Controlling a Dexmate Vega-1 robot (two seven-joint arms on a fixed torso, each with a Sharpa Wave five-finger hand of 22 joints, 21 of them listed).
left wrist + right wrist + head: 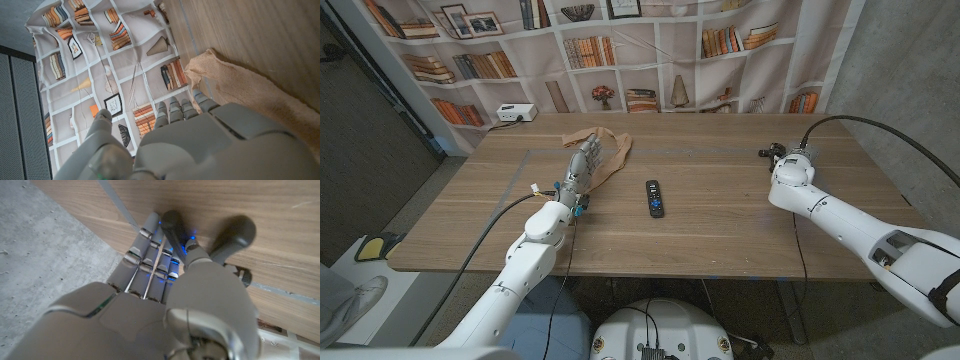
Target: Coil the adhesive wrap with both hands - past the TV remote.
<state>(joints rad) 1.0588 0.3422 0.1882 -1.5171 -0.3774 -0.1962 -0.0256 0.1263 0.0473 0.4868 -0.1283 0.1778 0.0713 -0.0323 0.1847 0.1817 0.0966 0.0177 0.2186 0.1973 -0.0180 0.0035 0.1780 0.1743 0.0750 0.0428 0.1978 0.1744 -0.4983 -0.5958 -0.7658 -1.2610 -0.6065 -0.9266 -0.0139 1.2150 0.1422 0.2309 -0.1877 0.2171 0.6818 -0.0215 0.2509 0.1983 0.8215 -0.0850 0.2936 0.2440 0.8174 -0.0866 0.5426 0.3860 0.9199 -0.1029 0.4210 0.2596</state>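
Your left arm comes in nearest, over the worktop's near edge, and reaches to the left hand point(582, 160) in the far-left part of the worktop point(720, 235). That hand is held open over the near end of the adhesive wrap point(612, 152), a tan, crumpled strip that runs from the hand toward the far edge. From the left wrist view the fingers point(175, 110) reach out together over the wrap point(250, 90), but they do not pinch it, and you cannot tell whether they press on it; the palm side is hidden under the hand's own back.

Your right hand point(782, 155) sits in the far-right part of the worktop, well apart from the wrap. The right wrist view shows its fingers point(150, 255) lying straight and close together, tips toward the wood, with the thumb point(232, 235) closed in toward them; a black-handled tool is in it. Whether the fingertips touch the wood is unclear.

Between the two hands, the TV remote point(655, 197) lies near the middle of the worktop, its long side pointing from near edge to far edge, just beside the wrap's right side and not touching it. Bare wood stretches from the remote to the right hand and along the whole near edge. On the far-left corner, a small white box point(516, 113) sits by the edge. The wrap's far end is folded and hard to make out.
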